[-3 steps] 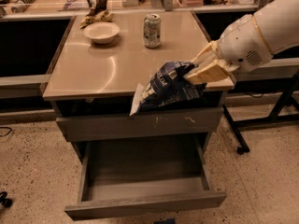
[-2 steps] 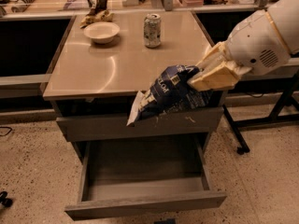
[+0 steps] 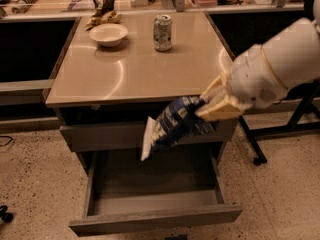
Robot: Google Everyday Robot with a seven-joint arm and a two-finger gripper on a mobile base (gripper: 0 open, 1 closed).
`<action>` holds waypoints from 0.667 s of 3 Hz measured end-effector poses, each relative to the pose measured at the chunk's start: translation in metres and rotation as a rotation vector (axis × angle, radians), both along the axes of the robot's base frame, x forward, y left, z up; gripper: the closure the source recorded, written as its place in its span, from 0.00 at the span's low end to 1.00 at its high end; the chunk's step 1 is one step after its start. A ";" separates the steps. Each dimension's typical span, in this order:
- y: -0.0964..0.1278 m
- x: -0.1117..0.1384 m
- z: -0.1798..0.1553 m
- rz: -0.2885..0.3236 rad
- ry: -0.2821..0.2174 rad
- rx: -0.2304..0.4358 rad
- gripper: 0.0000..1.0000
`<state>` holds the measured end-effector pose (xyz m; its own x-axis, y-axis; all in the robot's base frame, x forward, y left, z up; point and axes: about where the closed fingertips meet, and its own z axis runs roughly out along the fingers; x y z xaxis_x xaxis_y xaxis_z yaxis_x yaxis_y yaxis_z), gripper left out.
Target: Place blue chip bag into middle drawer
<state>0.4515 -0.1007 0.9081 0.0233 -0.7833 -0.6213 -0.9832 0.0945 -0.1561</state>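
- Lowered since the earlier frame, the arm [image 3: 280, 69] reaches in from the right and has carried its load down past the table's near edge.
- Table [image 3: 100, 79]: a bowl [image 3: 108, 34] and a can [image 3: 162, 32] sit on the far side, well apart from the work.
- Drawer [image 3: 155, 218] stands pulled out toward the near side.
- Bag [image 3: 172, 126] hangs tilted in mid-air above the drawer's far right part, in front of the shut upper drawer front [image 3: 100, 134].
- Gripper [image 3: 206, 109] pinches the bag's right end, its fingers closed on the foil.
- Risk: let go from this height, the bag could flop against the upper front or land across the right wall. The slick foil might also slip out early.
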 end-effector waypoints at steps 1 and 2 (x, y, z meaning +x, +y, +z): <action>-0.014 -0.015 -0.072 -0.017 -0.015 0.026 1.00; -0.031 -0.026 -0.158 -0.058 0.033 0.083 1.00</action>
<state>0.4260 -0.1313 0.7501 -0.0427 -0.7282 -0.6840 -0.9802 0.1632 -0.1126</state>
